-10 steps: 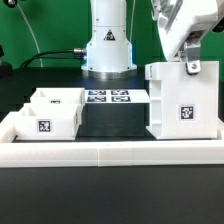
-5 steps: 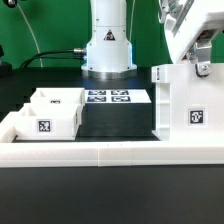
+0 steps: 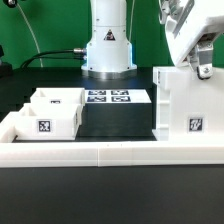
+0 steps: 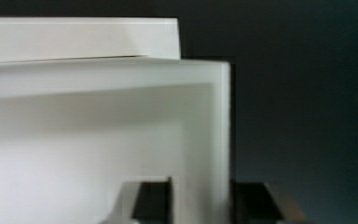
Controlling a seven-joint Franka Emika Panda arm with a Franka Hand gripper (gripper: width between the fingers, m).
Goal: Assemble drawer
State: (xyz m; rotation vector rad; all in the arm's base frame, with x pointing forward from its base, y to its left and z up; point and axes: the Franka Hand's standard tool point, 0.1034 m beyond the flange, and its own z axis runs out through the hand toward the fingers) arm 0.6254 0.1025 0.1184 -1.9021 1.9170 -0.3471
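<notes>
Gripper (image 3: 203,68) pinches the top wall of the drawer housing (image 3: 188,105), which stands directly beneath it.

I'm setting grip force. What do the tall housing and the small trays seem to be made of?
Housing: probably rigid white plastic, matte finish; even colour, flat thin walls, crisp edges. Trays: apparently the same matte white plastic, thin uniform walls. Their black-and-white tags look like printed stickers, uncertain.

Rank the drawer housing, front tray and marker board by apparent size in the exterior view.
Largest: the housing.
Then the front tray.
Smallest: the marker board, though it lies flat and farther back.
</notes>
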